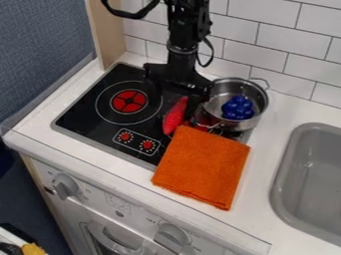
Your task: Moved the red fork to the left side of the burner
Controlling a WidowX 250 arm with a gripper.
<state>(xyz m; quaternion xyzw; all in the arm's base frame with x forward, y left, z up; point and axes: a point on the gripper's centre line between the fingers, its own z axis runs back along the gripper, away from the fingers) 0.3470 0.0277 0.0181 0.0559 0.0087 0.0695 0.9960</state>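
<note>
White tabletop (pixel 283 142), smooth, carries everything; a black glossy stove (pixel 86 112) is set into it, flat, metal-edged. Arm (pixel 183 47) comes down from the top, matte black, and its gripper (pixel 183 95) hangs low at the stove's back right, probably there for the fork. Gray sink (pixel 313 179) at the right, rounded corners. Orange cloth (pixel 203 167), folded square, fuzzy terry look, lies over the stove's front right edge and onto the tabletop. Steel pot (pixel 235 104), shiny and round, stands upright at the back right corner, likely parked as clutter; it leaves the burner (pixel 129 101) free. That burner is a flat red disc with a black cross, inside pale rings.

Red fork (pixel 174 115) is right of the burner, between it and the pot, just under the gripper, low end by the cloth. Bumpy and tapered; I can't make out tines. Jaws: can't tell whether they pinch it or stand spread. Needs to go left, across the burner, I judge. Blue lumpy cluster (pixel 238 107) sits in the pot, glossy.
</note>
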